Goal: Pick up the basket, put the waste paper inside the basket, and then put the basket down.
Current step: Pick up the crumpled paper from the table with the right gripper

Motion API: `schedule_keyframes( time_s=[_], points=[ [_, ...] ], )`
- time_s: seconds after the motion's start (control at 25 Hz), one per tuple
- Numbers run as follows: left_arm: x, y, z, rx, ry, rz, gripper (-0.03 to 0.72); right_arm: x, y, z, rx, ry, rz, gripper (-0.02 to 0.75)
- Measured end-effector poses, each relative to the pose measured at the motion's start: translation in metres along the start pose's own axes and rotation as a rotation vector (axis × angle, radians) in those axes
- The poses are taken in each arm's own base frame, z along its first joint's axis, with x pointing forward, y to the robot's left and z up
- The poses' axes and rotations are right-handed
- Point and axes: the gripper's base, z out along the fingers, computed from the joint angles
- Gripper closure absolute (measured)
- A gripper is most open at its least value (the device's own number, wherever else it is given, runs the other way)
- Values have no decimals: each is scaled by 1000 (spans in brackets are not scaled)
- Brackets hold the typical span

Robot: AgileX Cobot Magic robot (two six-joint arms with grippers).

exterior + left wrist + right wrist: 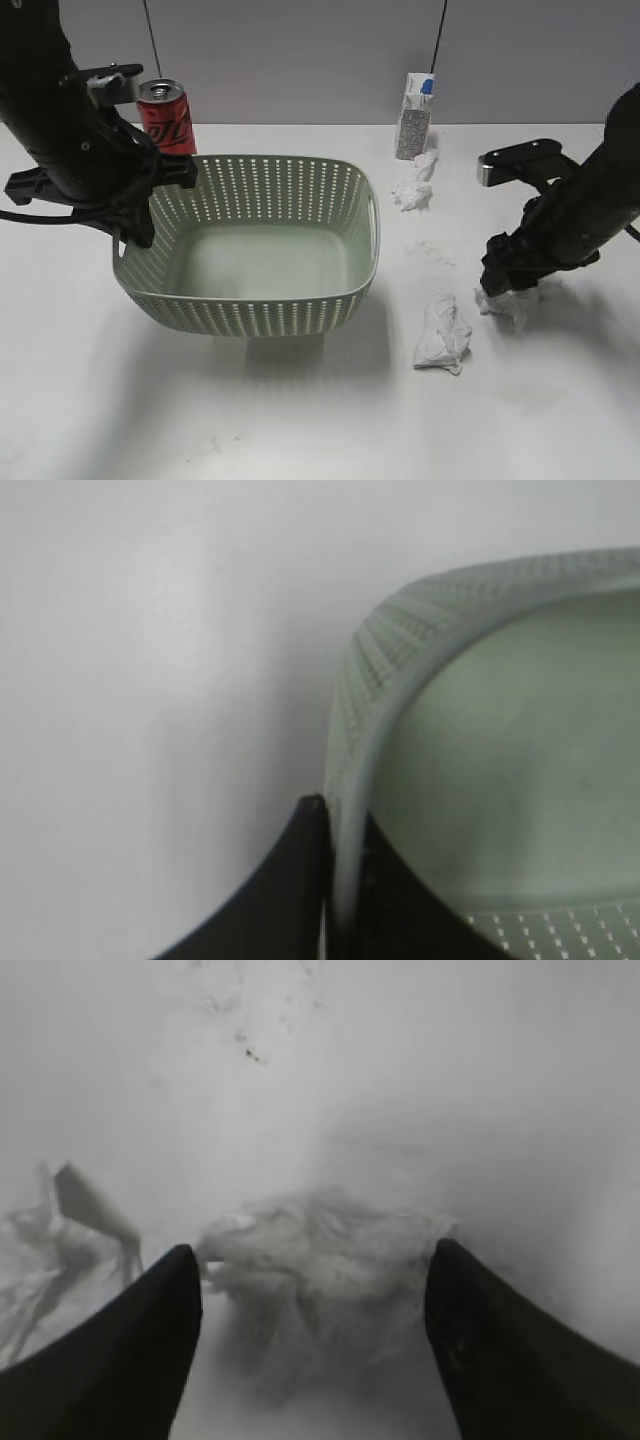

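Lab-like test bench: bare white table [300, 420], plain grey wall [300, 50]

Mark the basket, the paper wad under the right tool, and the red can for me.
basket [255, 312]: exterior view, near perforated wall.
paper wad [320, 1260]: right wrist view, its crumpled middle between the fingers.
red can [166, 120]: exterior view, its side.

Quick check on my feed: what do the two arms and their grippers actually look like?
Both arms are matte black with bulky rounded housings. The left gripper has angular black brackets and a black cable looping off its left side. The right gripper has smooth, black, tapering fingers; a flat dark plate with a pale end juts above its wrist. No markings are visible.
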Motion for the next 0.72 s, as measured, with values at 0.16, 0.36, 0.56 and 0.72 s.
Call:
schedule_keyframes(
  time_s=[0.16, 0.36, 0.56, 0.72],
  points=[
    [0, 0, 0, 0, 1, 0, 683, 6, -5, 22, 37, 49, 21, 210],
    [0, 0, 0, 0, 1, 0, 683, 5, -7, 28, 43, 47, 28, 272],
    [0, 0, 0, 0, -1, 0, 683, 3, -6, 30, 40, 41, 44, 645],
    [0, 0, 0, 1, -2, 0, 683, 2, -4, 21, 29, 28, 45, 692]
  ],
)
